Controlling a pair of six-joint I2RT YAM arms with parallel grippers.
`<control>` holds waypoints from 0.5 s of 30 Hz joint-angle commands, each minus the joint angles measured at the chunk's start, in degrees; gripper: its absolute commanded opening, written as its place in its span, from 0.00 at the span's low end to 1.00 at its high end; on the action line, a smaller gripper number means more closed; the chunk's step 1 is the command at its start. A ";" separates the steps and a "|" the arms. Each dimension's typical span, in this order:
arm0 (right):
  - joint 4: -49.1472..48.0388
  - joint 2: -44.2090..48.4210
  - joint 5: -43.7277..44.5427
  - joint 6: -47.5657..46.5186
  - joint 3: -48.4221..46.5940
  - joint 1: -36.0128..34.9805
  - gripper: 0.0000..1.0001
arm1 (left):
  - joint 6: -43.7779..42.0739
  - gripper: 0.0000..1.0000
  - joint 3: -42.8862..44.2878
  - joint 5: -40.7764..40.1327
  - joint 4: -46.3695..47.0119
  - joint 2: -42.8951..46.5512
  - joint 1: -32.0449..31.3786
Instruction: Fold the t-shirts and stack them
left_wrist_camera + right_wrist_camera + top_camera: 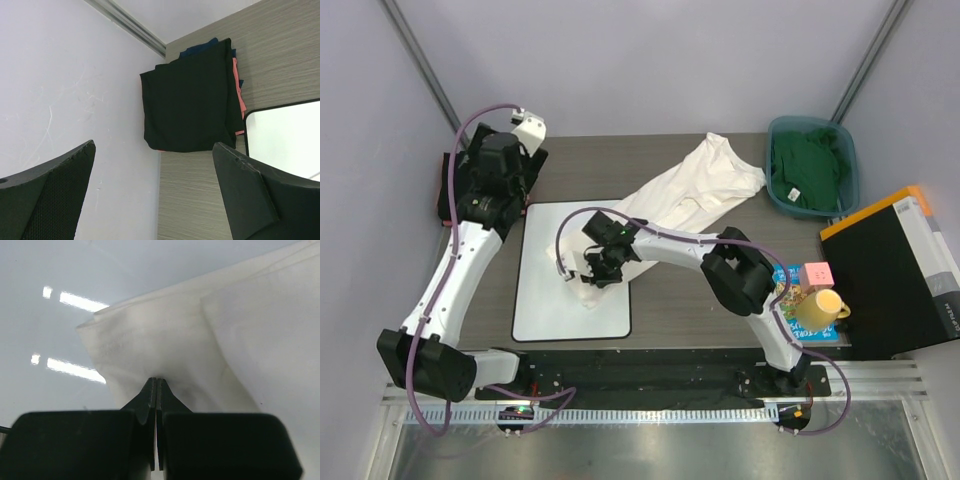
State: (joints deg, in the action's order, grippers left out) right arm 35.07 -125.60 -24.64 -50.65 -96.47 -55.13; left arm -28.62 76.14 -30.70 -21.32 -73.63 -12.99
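Tabletop: grey wood grain, carrying everything below.
Board: white, black-rimmed, flat near the left arm.
White t-shirt: spread diagonally, lower end lying on the board, upper end near the bin.
Folded stack: black t-shirt on top, pinkish-red edge beneath, in the far-left corner.
Green t-shirt: bunched inside the teal bin.
Right hand: clenched, pinching the white t-shirt's lower end.
Left hand: released, fingers wide apart, above the folded stack.

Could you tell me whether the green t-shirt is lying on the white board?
No, the green t-shirt lies bunched inside the teal bin at the far right, apart from the white board.
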 commanded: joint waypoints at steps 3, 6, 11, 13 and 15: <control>-0.97 4.22 1.61 -0.06 9.18 0.12 0.01 | -1.96 1.00 3.14 1.52 2.42 2.26 0.16; -1.32 8.26 2.84 0.47 14.10 -0.06 0.01 | -3.80 1.00 3.49 2.48 3.30 2.35 0.16; -2.11 18.01 4.69 1.78 24.64 -0.41 0.01 | -7.14 1.00 5.07 3.80 4.79 1.38 0.25; -2.20 20.82 6.09 2.57 29.29 -0.59 0.01 | -7.67 1.00 5.51 4.85 5.15 1.12 0.25; -2.64 24.78 7.32 3.80 32.20 -0.68 0.01 | -8.12 1.00 5.60 5.30 5.59 0.94 0.25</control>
State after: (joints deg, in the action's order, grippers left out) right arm 28.91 -107.22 -21.02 -49.58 -70.37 -55.24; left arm -34.65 79.07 -27.55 -19.86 -73.01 -12.99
